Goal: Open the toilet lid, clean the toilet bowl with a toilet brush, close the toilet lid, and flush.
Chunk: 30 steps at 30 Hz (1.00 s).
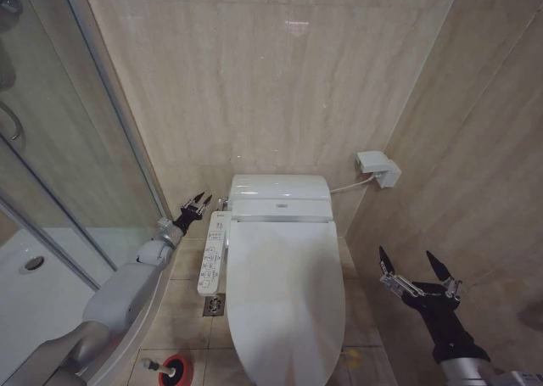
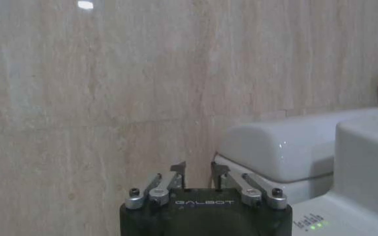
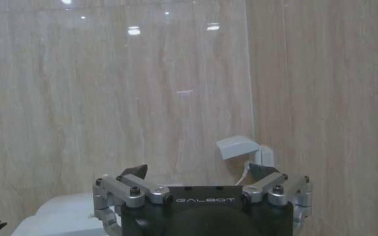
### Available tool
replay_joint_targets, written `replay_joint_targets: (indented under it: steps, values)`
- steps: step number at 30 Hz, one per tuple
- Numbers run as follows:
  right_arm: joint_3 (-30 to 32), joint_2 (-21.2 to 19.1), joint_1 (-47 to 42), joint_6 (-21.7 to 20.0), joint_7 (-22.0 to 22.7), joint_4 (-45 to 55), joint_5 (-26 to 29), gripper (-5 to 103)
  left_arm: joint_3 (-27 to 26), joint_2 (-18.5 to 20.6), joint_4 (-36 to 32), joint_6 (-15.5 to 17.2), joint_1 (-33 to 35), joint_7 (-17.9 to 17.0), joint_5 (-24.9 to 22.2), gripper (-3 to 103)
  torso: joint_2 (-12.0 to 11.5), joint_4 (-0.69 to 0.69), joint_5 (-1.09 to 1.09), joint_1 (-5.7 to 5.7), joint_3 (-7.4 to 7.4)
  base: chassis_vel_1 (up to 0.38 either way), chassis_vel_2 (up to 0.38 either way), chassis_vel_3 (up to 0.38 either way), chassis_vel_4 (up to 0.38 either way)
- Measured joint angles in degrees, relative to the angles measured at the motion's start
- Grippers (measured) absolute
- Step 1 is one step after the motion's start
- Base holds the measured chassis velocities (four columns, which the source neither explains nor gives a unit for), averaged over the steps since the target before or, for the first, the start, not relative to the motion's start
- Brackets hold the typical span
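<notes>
Jaws of the left gripper stand narrowly parted on nothing beside the toilet's rear left corner by the white button panel, while the right gripper spreads wide and empty off the right side; the glossy oval toilet lid lies shut, and the toilet brush sits in its red holder cup at front left. Left wrist view: dark fingertips slightly apart near smooth white plastic before veined beige tile. Right wrist view: fingers splayed toward tile and a white wall box.
</notes>
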Motion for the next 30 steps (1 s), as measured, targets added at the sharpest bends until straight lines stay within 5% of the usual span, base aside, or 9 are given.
replay_joint_targets:
  steps: [4,5,22,30]
  values:
    - [0.0,0.0,0.0,0.0,0.0,0.0,0.0,100,0.16,-0.51,2.61,-1.47,-1.42,2.0,0.79,34,0.0,0.01,0.0,0.0,0.0,0.0,0.0,0.0,0.0]
    - [0.0,0.0,0.0,0.0,0.0,0.0,0.0,100,0.24,-0.81,3.74,-2.16,-1.98,2.52,1.17,7,0.0,0.0,0.0,0.0,0.0,0.0,0.0,0.0,0.0]
    - [0.0,0.0,0.0,0.0,0.0,0.0,0.0,100,1.53,-0.71,10.65,-8.2,-2.89,10.5,4.85,0,0.0,0.0,0.0,0.0,0.0,0.0,0.0,0.0,0.0]
    - [0.0,0.0,0.0,0.0,0.0,0.0,0.0,100,0.67,-0.89,10.7,-8.75,-2.91,10.79,5.24,0,0.0,0.0,0.0,0.0,0.0,0.0,0.0,0.0,0.0]
